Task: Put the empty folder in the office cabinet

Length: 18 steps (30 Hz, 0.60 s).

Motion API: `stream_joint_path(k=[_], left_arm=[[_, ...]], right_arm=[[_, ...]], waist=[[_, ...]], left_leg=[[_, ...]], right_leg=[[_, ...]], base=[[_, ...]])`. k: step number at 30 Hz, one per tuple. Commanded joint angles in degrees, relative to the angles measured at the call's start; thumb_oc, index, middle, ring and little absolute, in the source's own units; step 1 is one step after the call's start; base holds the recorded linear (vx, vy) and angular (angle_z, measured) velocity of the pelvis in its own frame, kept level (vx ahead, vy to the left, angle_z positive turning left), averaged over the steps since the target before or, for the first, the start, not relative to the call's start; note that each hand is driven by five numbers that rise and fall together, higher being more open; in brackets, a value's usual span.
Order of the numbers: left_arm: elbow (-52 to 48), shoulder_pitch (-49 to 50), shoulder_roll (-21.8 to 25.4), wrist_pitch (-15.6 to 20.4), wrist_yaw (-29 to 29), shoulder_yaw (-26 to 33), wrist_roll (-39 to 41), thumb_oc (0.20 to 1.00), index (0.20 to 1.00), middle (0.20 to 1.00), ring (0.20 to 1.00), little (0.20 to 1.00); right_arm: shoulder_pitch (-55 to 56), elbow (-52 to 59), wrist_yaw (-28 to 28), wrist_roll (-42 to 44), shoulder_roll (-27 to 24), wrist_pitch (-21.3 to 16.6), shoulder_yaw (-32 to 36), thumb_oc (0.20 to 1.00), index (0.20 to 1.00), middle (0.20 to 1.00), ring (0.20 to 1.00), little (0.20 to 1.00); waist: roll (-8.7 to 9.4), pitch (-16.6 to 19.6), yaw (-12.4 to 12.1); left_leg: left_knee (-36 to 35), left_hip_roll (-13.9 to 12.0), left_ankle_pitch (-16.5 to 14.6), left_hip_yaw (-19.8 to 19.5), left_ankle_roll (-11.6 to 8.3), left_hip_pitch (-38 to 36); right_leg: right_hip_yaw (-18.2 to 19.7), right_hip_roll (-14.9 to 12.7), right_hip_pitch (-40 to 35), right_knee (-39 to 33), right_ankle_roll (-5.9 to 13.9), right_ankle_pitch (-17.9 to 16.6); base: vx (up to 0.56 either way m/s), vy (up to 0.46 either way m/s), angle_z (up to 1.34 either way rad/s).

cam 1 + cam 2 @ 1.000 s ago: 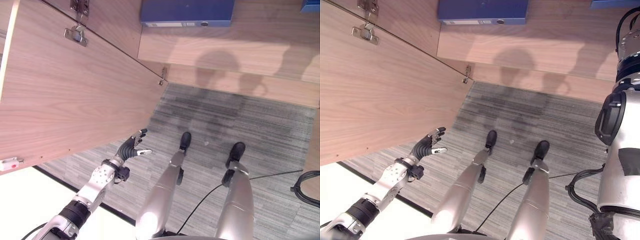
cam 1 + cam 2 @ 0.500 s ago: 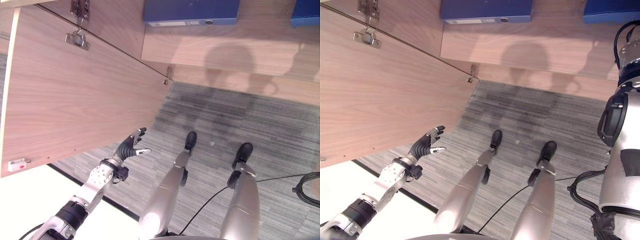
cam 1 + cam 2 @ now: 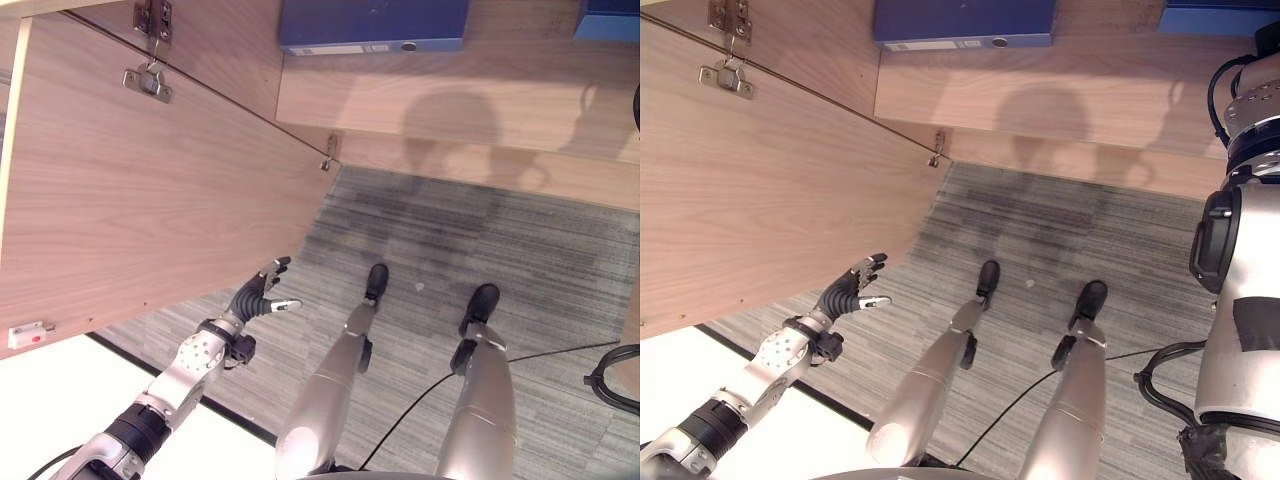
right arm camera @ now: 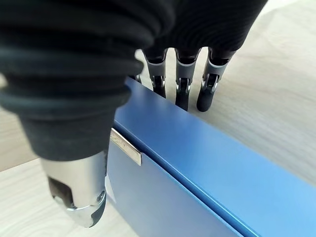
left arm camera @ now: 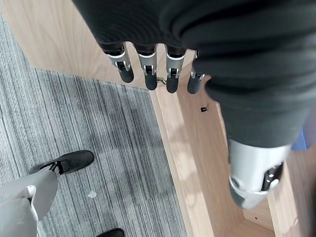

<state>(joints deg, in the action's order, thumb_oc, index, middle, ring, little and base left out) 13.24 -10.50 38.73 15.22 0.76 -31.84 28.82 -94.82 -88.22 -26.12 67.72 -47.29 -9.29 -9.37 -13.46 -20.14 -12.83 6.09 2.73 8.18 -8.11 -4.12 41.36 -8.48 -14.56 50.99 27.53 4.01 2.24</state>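
Note:
A blue folder [image 4: 207, 173] is at my open right hand [image 4: 181, 79]: the fingers are spread on one side of it and the thumb [image 4: 79, 192] is on the other. In the eye views this folder [image 3: 1212, 18] shows at the top right, on the cabinet's wooden shelf [image 3: 450, 90]. A second blue folder [image 3: 375, 25] lies on the same shelf to its left. My left hand [image 3: 258, 295] hangs open and empty below the lower edge of the open cabinet door [image 3: 150, 200].
The open door swings out on the left, with metal hinges [image 3: 148, 80] near its top. Grey striped carpet [image 3: 480, 240] lies in front of the cabinet. A white surface [image 3: 60, 410] fills the lower left corner.
The folder at my right hand has come a little closer to the other folder on the shelf. The view has shifted slightly. My left hand stays about where it was.

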Motion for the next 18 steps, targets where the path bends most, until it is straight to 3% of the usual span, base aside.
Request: stream_joint_path(k=[1, 6, 10, 11, 18], left_arm=[[-2.39, 3.46, 3.59, 1.98, 0.87, -0.08, 0.93, 1.0, 1.0, 1.0, 1.0, 1.0], [-2.52, 4.12, 3.87, 2.07, 0.77, 0.0, 0.91, 1.0, 1.0, 1.0, 1.0, 1.0], [-2.77, 4.43, 4.22, 1.68, 0.64, -0.46, -0.38, 1.0, 1.0, 1.0, 1.0, 1.0], [-2.46, 4.3, 4.4, 1.54, 0.75, -0.9, -2.15, 1.0, 1.0, 1.0, 1.0, 1.0], [-0.77, 4.92, 1.45, 1.12, 1.78, -0.52, -3.5, 1.0, 1.0, 1.0, 1.0, 1.0]], right_arm=[[0.09, 0.64, 0.41, -3.81, -0.94, -0.54, -4.5, 1.0, 1.0, 1.0, 1.0, 1.0], [-0.07, -0.07, 0.97, -6.02, -1.61, 1.08, -6.04, 1.0, 1.0, 1.0, 1.0, 1.0], [0.31, -5.09, 1.1, -11.1, -3.6, 6.2, -7.67, 1.0, 1.0, 1.0, 1.0, 1.0], [1.78, -6.92, 0.49, -11.71, -4.19, 7.52, -6.22, 1.0, 1.0, 1.0, 1.0, 1.0], [12.83, -7.99, -3.97, -9.06, -1.41, 7.55, 3.67, 1.0, 1.0, 1.0, 1.0, 1.0]], waist=[[0.91, 2.3, -1.59], [0.89, 2.32, -1.52], [0.92, 2.17, -1.52], [0.81, 2.04, -1.48], [0.64, 1.53, -1.51]], left_leg=[[-2.31, -2.16, -11.03, -0.01, -1.4, -7.05], [-3.02, -2.23, -10.71, 0.06, -1.53, -7.45], [-3.04, -2.23, -10.59, -0.09, -1.51, -7.54], [-3.04, -2.3, -10.61, -0.2, -1.47, -7.96], [-4.43, -2.88, -10.46, -0.99, -1.29, -10.97]], right_leg=[[1.83, -0.34, -7.99, 3.06, 5.22, 11.8], [1.82, -0.25, -8.2, 2.66, 5.2, 11.62], [1.62, -0.34, -8.34, 2.86, 5.12, 11.54], [1.34, -0.31, -8.8, 2.91, 5.15, 11.56], [0.52, 0.22, -11.88, 1.42, 5.2, 11.5]], base=[[0.0, 0.0, 0.0], [0.0, 0.0, 0.0], [0.0, -0.01, 0.0], [0.01, -0.045, 0.0], [0.01, -0.024, -0.02]])
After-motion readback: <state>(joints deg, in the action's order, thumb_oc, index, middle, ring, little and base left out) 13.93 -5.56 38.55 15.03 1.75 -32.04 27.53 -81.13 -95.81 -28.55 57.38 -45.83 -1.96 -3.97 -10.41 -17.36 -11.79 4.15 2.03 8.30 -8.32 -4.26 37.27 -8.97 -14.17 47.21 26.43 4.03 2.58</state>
